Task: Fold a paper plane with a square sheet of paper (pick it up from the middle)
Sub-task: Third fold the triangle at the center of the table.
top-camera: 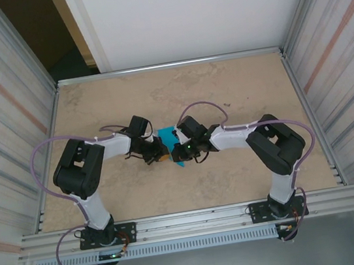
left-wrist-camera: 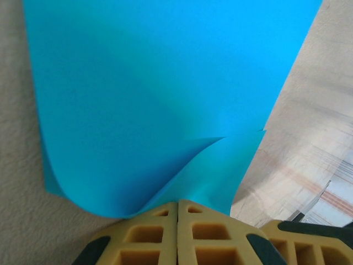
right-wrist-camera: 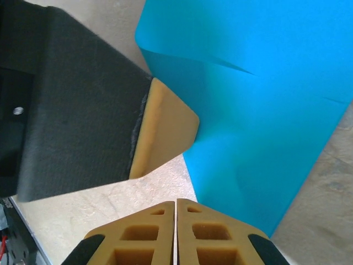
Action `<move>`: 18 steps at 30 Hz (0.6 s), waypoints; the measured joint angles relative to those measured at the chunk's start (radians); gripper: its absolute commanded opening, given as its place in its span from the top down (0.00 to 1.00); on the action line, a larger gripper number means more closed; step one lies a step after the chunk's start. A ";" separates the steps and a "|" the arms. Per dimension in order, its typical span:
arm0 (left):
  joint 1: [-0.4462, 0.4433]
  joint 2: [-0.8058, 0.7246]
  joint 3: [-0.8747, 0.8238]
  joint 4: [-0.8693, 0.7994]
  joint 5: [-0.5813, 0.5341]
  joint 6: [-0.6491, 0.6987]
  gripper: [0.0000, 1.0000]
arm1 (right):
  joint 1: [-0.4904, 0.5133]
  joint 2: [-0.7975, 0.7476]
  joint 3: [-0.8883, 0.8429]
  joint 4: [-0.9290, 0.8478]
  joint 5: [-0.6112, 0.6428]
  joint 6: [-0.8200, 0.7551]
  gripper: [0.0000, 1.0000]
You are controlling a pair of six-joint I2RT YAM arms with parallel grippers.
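Gripping the square sheet of paper (left-wrist-camera: 165, 83), the left hand (left-wrist-camera: 177, 203) is clenched. The right hand (right-wrist-camera: 175, 202) is clenched beside it.

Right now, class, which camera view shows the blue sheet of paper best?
The left wrist view: the square sheet of paper spreads wide there, its curled fold and side edges plain. The right wrist view shows part of it; the top view, a small blue patch.

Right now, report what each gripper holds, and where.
The left gripper pinches the square sheet of paper at its curled near edge; the right gripper is shut, hold unclear.
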 measured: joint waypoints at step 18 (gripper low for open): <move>0.000 0.000 0.000 0.000 0.001 0.010 0.90 | -0.020 0.064 0.022 0.019 -0.042 0.015 0.92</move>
